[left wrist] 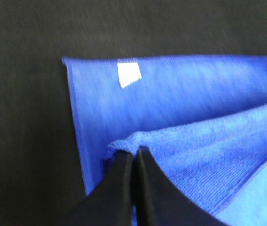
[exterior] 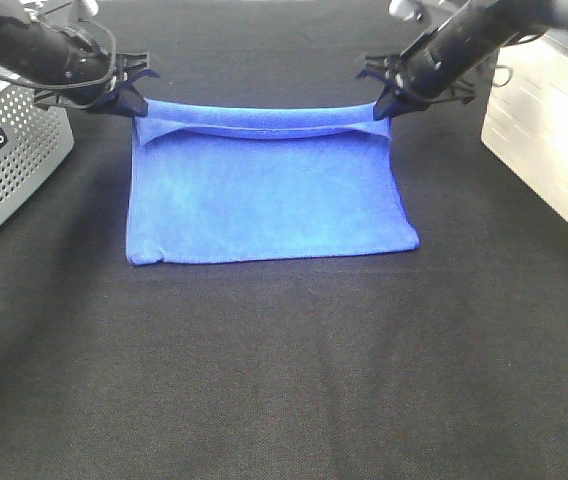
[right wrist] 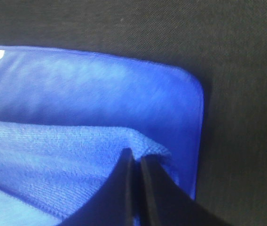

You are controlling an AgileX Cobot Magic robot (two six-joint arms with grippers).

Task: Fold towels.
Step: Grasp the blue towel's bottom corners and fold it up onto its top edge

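A blue towel lies on the black tablecloth, its near edge flat and its far edge lifted off the cloth. My left gripper is shut on the far left corner, and my right gripper is shut on the far right corner. In the left wrist view the fingers pinch a raised fold of towel above a flat layer carrying a white label. In the right wrist view the fingers pinch the fold above the rounded corner.
A grey perforated basket stands at the left edge beside my left arm. A white box stands at the right edge. The black cloth stretches in front of the towel.
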